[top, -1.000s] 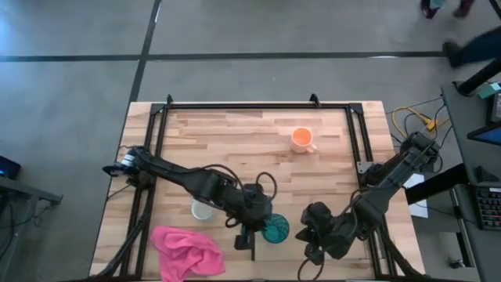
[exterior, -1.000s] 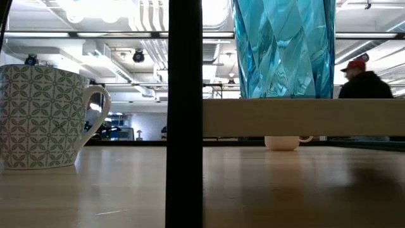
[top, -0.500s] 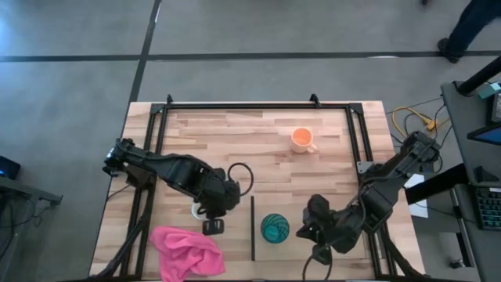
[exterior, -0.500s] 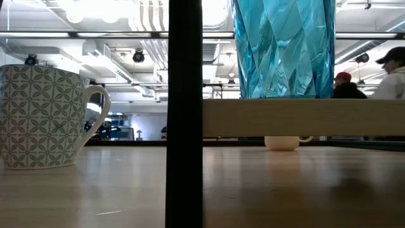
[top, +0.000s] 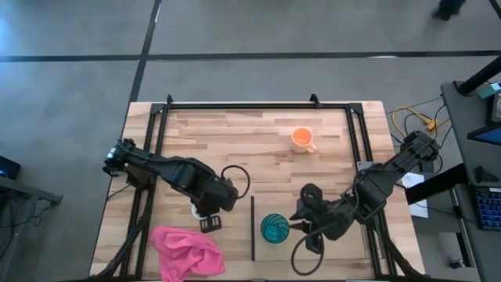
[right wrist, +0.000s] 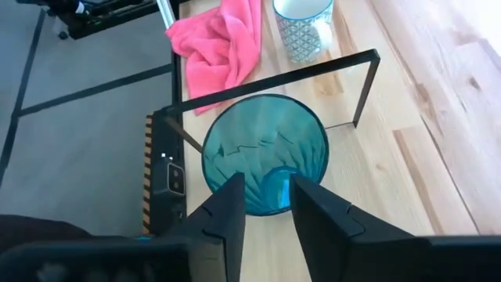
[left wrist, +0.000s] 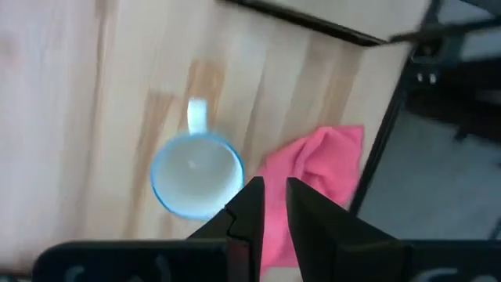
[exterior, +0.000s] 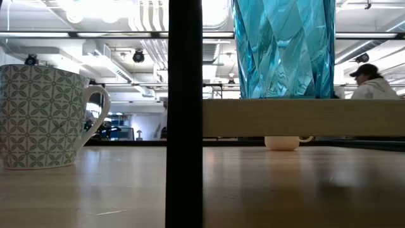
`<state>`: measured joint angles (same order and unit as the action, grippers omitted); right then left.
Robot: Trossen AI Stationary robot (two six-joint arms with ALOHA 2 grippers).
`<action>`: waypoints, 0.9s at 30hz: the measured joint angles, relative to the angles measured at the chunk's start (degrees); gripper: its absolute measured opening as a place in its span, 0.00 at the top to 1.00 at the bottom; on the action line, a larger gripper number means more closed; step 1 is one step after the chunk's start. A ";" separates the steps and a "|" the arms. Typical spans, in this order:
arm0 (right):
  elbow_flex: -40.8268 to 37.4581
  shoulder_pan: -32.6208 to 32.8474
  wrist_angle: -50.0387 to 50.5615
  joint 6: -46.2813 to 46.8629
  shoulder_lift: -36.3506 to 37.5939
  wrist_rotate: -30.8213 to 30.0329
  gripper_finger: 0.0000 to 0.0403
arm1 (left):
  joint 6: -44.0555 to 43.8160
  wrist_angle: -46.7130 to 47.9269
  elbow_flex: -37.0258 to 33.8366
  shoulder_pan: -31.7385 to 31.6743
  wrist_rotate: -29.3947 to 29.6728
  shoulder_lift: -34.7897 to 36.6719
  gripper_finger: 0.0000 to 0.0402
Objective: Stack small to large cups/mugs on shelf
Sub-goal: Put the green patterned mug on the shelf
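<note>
Standing upright on the shelf [top: 293, 254], the teal tumbler [top: 274, 228] sits just before the right tool [top: 297, 225], its fingers spread.

You are looking at two dark, jointed arms trailing looped black cables, each ending in two flat black fingers [right wrist: 235, 205].

We see a wooden table [top: 235, 133] bearing an orange mug [top: 301, 139], a patterned white mug [exterior: 44, 117] and a pink cloth [top: 184, 249]; the shelf [exterior: 304, 118] carries the teal tumbler [top: 274, 228].
</note>
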<state>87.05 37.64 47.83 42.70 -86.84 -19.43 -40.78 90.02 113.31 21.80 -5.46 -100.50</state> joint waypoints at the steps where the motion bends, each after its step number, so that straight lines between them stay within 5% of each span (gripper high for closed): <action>1: 0.09 -0.12 -0.02 0.19 0.04 -0.02 0.76 | -1.96 0.07 -0.62 -0.03 -0.63 0.14 0.90; 7: 0.56 -0.19 -0.03 0.21 0.12 -0.06 0.77 | 6.63 0.00 -5.99 0.41 -0.76 0.26 0.90; 17: 0.58 -0.17 -0.02 0.35 0.12 1.84 0.78 | 16.89 0.02 -18.05 0.15 7.81 0.19 0.90; 27: 0.58 -0.17 -0.04 0.79 0.12 1.86 0.79 | 22.53 -5.15 -22.53 -1.29 9.04 0.19 0.90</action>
<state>87.64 37.47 47.79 43.48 -86.72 -17.56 -18.25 84.87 90.77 20.51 3.57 -100.31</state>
